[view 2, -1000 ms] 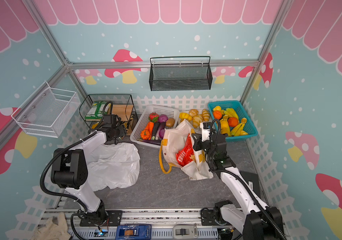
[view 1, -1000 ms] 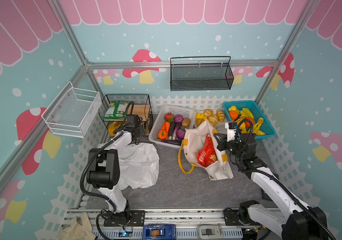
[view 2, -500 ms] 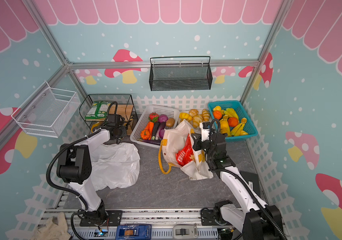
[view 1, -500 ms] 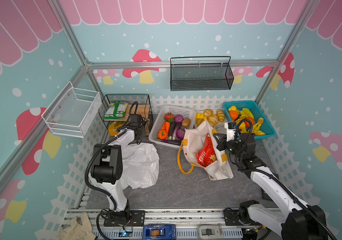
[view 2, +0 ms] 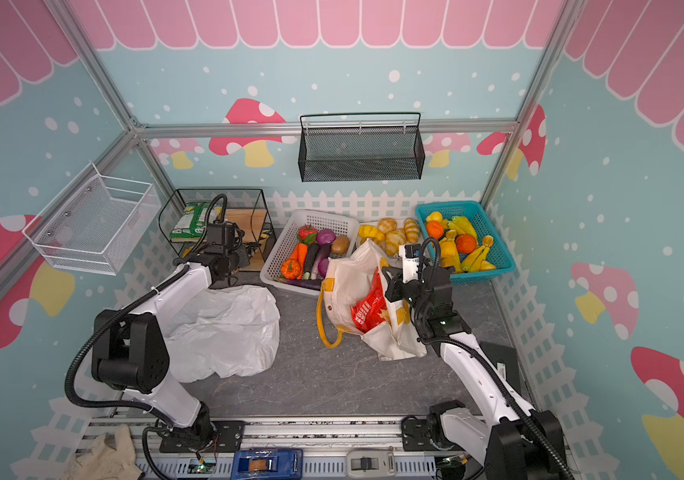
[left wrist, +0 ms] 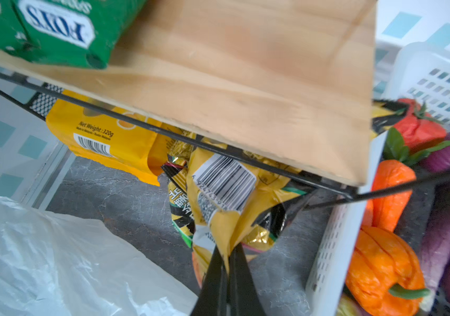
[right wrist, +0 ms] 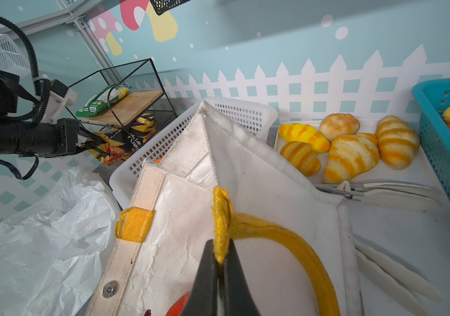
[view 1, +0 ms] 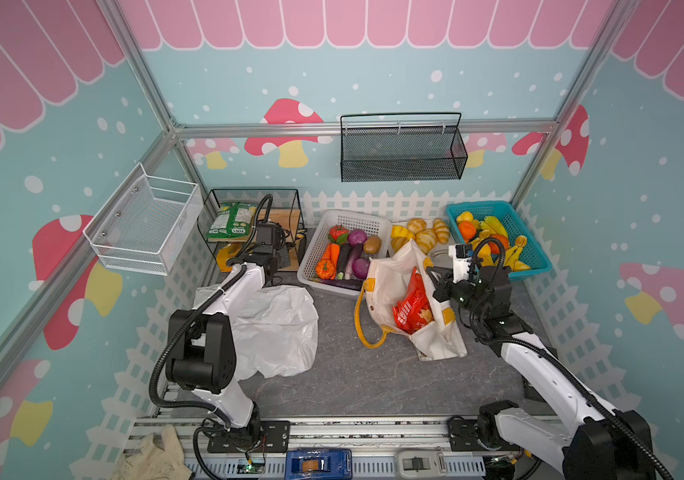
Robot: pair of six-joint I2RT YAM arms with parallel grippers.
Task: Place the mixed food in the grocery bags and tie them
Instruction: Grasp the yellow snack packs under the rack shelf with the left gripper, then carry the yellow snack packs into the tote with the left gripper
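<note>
Under the wooden shelf of the black wire rack [view 1: 296, 208], my left gripper [left wrist: 228, 251] is shut on an end fold of the yellow-and-dark snack packet [left wrist: 226, 197]; the right wrist view shows this pinch too, at the left gripper [right wrist: 92, 142]. The cream canvas tote [view 1: 382, 274] stands open mid-table with the red crisp packet [view 1: 413, 303] inside. My right gripper [right wrist: 219, 251] is shut on the tote's yellow handle [right wrist: 286, 240]. The white plastic bag [view 1: 278, 328] lies crumpled beside the left arm. Orange and yellow toy fruits [view 1: 467, 230] sit in the teal basket [view 1: 537, 253].
A white basket [view 1: 307, 257] of vegetables stands between rack and tote. Bread rolls [right wrist: 349, 156] and white tongs [right wrist: 382, 191] lie on a white tray behind the tote. A green snack packet rests on the shelf. A second yellow packet [left wrist: 103, 136] lies under it.
The left gripper closed on the yellow-and-dark packet and rose a little. The right arm and the tote have not moved.
</note>
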